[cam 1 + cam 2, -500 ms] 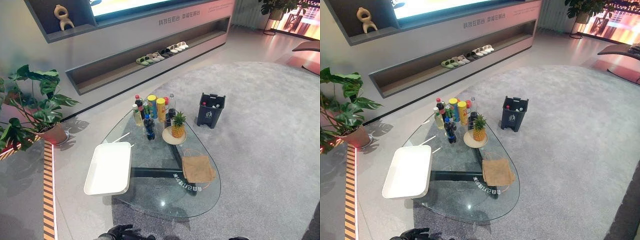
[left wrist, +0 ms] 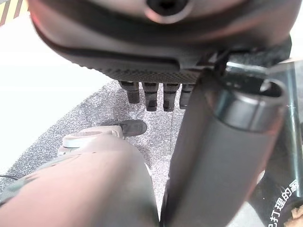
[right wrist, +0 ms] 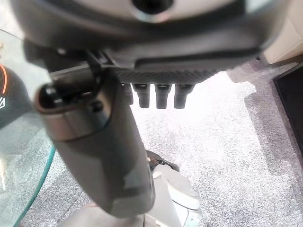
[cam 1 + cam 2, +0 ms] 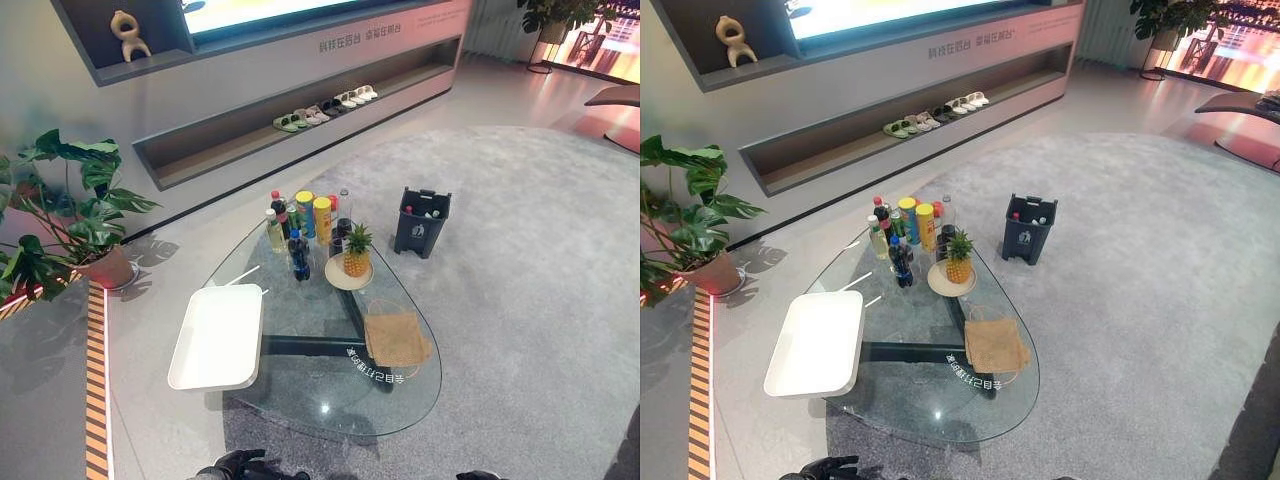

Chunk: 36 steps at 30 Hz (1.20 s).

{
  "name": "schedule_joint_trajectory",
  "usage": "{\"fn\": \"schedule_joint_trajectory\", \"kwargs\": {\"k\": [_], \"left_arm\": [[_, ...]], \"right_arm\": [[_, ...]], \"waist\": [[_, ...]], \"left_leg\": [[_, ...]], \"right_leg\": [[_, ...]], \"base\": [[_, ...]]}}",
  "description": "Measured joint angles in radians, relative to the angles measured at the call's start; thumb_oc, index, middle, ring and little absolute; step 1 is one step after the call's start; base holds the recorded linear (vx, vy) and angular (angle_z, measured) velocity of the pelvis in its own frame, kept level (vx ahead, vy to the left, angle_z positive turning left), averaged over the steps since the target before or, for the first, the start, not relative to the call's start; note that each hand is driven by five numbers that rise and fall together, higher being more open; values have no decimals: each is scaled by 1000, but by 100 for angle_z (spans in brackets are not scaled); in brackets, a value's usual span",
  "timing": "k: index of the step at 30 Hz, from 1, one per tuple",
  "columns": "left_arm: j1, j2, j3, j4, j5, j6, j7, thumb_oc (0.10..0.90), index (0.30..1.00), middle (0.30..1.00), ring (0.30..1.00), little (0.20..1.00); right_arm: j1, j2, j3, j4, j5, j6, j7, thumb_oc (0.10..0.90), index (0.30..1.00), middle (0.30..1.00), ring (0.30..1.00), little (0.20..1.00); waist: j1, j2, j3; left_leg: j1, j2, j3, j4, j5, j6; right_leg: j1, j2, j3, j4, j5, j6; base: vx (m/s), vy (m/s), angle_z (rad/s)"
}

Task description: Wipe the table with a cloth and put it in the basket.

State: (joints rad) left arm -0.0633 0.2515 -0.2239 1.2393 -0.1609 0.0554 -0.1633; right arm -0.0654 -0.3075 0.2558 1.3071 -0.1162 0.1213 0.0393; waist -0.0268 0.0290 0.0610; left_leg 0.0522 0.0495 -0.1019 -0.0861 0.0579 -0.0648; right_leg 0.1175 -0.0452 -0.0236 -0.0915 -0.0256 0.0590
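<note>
Cloth [image 4: 397,337] lies flat on the glass tabletop [image 4: 320,398], on the near right part, well clear of the white tray [image 4: 218,335] on the left. Just past its far edge sits a plate with a pineapple [image 4: 356,250], and beyond that a cluster of bottles [image 4: 298,228]. A dark bin [image 4: 421,220] with things in it stands on the carpet off the far right side. I cannot tell whether it is the container the task means.

The cloth is brown and coarse-woven by the look, roughly square, with slightly rumpled edges. It should be light and limp, keeping no shape once lifted. On smooth glass it will likely slide rather than bunch, so wiping calls for fingers laid flat on its middle, pressing down. For lifting, the near edge or near right corner seems the best hold. A pinch there, or a gathered fistful from the centre, would keep it from trailing. Strokes should stay short of the plate and the bottles, which look easy to topple.

The left hand [image 4: 243,466] shows at the bottom edge of the eye view, well apart from the cloth. In its wrist view the fingers [image 2: 150,97] hang relaxed and hold nothing. The right hand [image 3: 161,52] is likewise relaxed and empty over the carpet.
</note>
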Motion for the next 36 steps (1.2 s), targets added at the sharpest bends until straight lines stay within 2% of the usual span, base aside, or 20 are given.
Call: {"fn": "schedule_joint_trajectory", "kwargs": {"k": [11, 16, 20, 24, 27, 31, 33, 36], "left_arm": [[2, 2, 3, 1, -5, 1, 1, 800, 900, 900, 900, 900], [-11, 1, -6, -2, -64, 0, 21, 800, 900, 900, 900, 900], [-56, 1, -10, -4, -119, -4, 30, 800, 900, 900, 900, 900], [-153, 3, -17, -9, -164, -42, 53, 800, 900, 900, 900, 900], [-207, 10, -17, -29, -208, -65, 68, 800, 900, 900, 900, 900], [-255, 26, -20, -62, -271, -94, 68, 800, 900, 900, 900, 900], [-298, 35, -37, -66, -293, -111, 70, 800, 900, 900, 900, 900], [-319, 40, -39, -98, -296, -126, 71, 800, 900, 900, 900, 900]], "right_arm": [[1, 0, 0, 0, 0, 3, 0, 800, 900, 900, 900, 900], [-13, -9, 6, -1, 1, 8, 0, 800, 900, 900, 900, 900], [-47, -20, 16, 1, 11, 10, -1, 800, 900, 900, 900, 900], [-149, -46, 21, -1, 45, 10, -5, 800, 900, 900, 900, 900], [-213, -54, 21, -7, 79, 8, -24, 800, 900, 900, 900, 900], [-268, -60, 40, -46, 129, 7, -50, 800, 900, 900, 900, 900], [-299, -62, 40, -50, 164, 2, -61, 800, 900, 900, 900, 900], [-318, -65, 40, -52, 190, -2, -80, 800, 900, 900, 900, 900]], "waist": [[-1, -8, -5], [-4, 13, 13], [-5, 38, 90], [-5, 67, 219], [-4, 65, 306], [-1, 59, 367], [5, 58, 409], [25, 55, 433]], "left_leg": [[-1, 0, -2, 0, 1, -1], [-70, 2, -1, 1, 17, -5], [-145, 2, -2, 1, 47, -10], [-262, 1, -4, 2, 96, -16], [-306, 1, -6, 1, 110, -21], [-390, 1, -7, 4, 129, -23], [-430, -4, -18, 29, 137, -24], [-474, -12, -23, 66, 137, -24]], "right_leg": [[-1, 0, -1, 0, 0, 0], [-71, 2, 0, 0, 14, 0], [-141, 3, 1, 3, 40, 5], [-254, 4, 1, 6, 82, 17], [-299, 4, 0, 7, 101, 23], [-402, 4, 0, 51, 103, 30], [-446, 3, -7, 93, 90, 30], [-518, -5, -18, 199, 44, 25]], "base": [[10, -2, 0], [-95, 29, -1], [-158, 31, 1], [-174, 6, 0], [-139, 7, -1], [-137, -37, -1], [-90, -30, 9], [-114, -27, 14]]}}
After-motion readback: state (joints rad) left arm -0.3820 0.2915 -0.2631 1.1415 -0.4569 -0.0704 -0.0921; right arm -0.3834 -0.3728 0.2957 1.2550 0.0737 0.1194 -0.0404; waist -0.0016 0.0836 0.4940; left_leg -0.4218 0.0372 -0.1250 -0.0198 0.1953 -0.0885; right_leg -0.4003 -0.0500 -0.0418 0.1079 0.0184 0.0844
